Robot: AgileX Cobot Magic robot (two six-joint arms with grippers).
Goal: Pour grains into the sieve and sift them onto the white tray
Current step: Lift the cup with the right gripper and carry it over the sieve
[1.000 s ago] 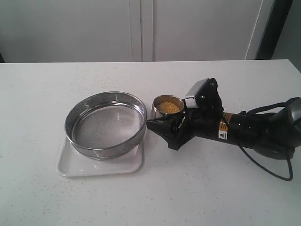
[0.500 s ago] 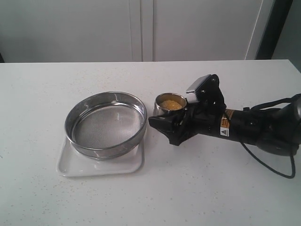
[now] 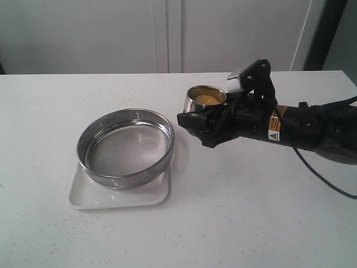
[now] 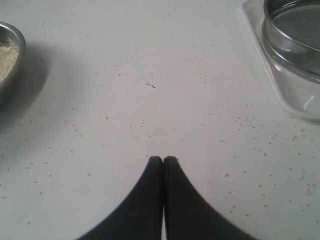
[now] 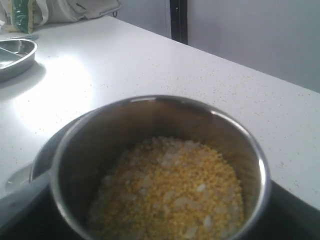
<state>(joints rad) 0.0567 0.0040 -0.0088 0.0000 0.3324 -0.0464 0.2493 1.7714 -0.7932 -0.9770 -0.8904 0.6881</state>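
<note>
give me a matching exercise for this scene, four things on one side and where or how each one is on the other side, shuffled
Things:
1 sieve
2 white tray
3 steel cup
4 left gripper

States:
a shut, holding nothing
b gripped by the right gripper, grains inside
c under the sieve
d resting on the white tray

Pairs: 1-d, 2-c, 3-b, 4-a

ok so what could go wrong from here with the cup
1. The cup in the right gripper is beside the sieve, not over it. Tipping now would likely dump grains on the table.
2. The sieve covers nearly the whole tray and just rests on it. A knock from the cup could shift it, so siftings might miss the tray.
</note>
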